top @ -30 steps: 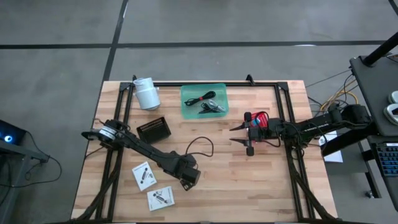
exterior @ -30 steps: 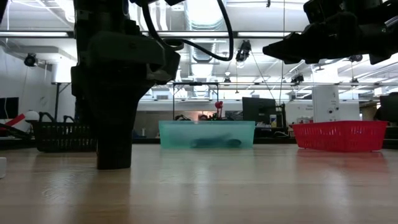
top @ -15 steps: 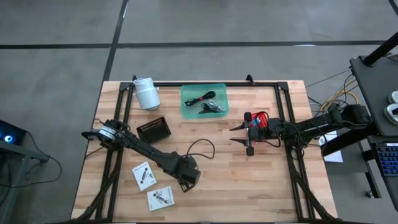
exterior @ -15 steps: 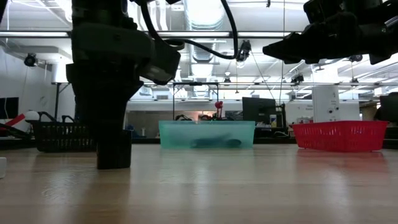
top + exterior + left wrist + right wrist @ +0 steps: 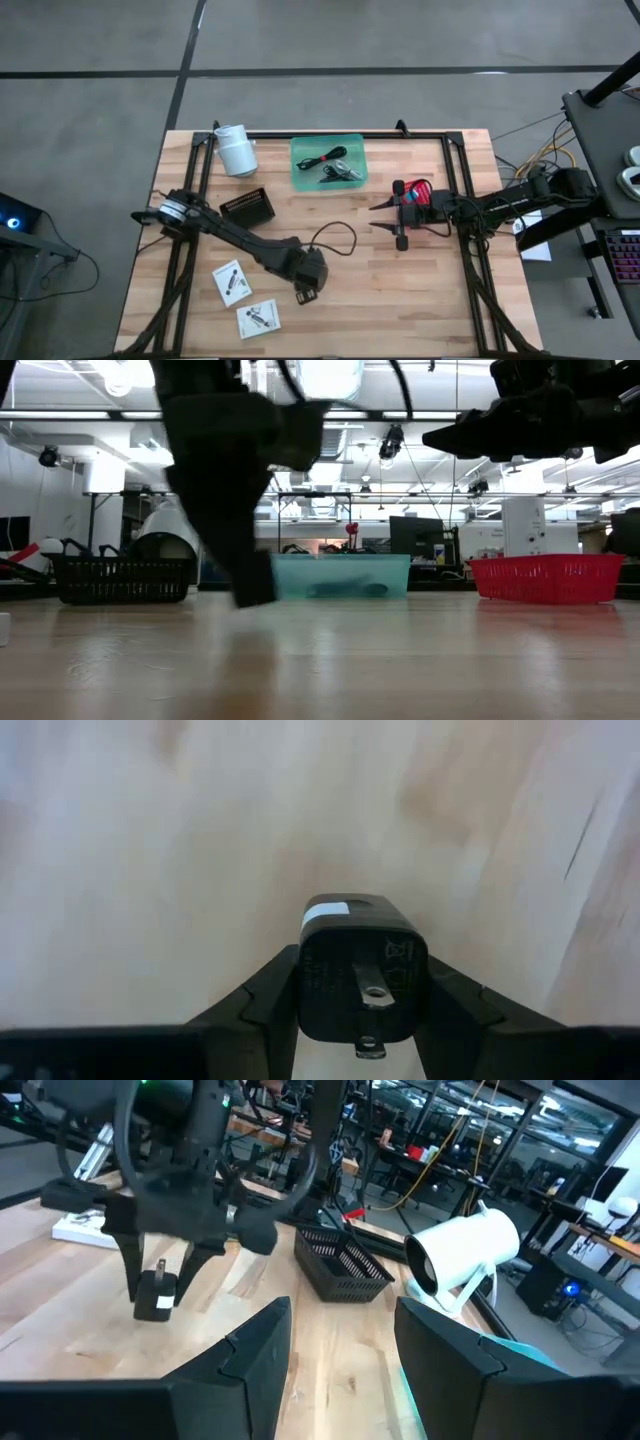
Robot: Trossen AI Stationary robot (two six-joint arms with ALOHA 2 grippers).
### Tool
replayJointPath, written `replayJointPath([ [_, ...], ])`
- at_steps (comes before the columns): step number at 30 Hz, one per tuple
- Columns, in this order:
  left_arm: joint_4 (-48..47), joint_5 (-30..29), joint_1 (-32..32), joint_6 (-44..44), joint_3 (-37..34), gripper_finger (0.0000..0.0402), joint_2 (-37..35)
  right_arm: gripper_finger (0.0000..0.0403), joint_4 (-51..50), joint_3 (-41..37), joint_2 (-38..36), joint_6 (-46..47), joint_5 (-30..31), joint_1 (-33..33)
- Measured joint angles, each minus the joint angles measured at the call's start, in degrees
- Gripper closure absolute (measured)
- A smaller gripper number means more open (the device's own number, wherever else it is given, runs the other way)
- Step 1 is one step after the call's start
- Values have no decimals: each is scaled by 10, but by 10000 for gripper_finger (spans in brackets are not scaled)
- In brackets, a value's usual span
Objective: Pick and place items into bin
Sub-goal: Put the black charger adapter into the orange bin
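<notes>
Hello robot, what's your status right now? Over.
Left gripper shut on small black plug-in charger, lifted off wooden table. Right gripper open, waiting mid-table. Green plastic bin ahead, path unobstructed.

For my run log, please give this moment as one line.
left gripper: shut on black plug adapter, lifted off table | right gripper: open, waiting | green bin: holds cables

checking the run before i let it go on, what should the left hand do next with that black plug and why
Probably carry it toward the green bin. The left hand is shut on the black plug, which in the right wrist view hangs clear of the table. The bin lies farther back, already holding a few items. The right hand waits open near the red basket.
</notes>
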Motion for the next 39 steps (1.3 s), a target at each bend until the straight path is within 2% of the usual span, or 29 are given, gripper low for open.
replayJointPath([
  [6,69,-96,5,96,-2,269,-28,236,19,0,0,-39,-1,0],
  [9,132,-115,9,141,-17,269,-55,237,33,1,1,-68,-9,4],
  [15,269,-115,26,211,-99,269,-134,249,51,1,10,-164,-34,39],
  [19,413,-113,41,240,-183,269,-192,266,81,0,30,-238,-33,75],
  [23,579,-52,62,258,-269,269,-234,280,134,3,70,-302,-6,104],
  [26,662,-18,77,254,-315,269,-247,283,156,18,106,-352,30,117],
  [33,679,-10,92,285,-337,269,-254,274,153,80,200,-437,46,120],
  [39,675,-12,101,284,-337,269,-255,237,153,128,254,-473,46,120],
])
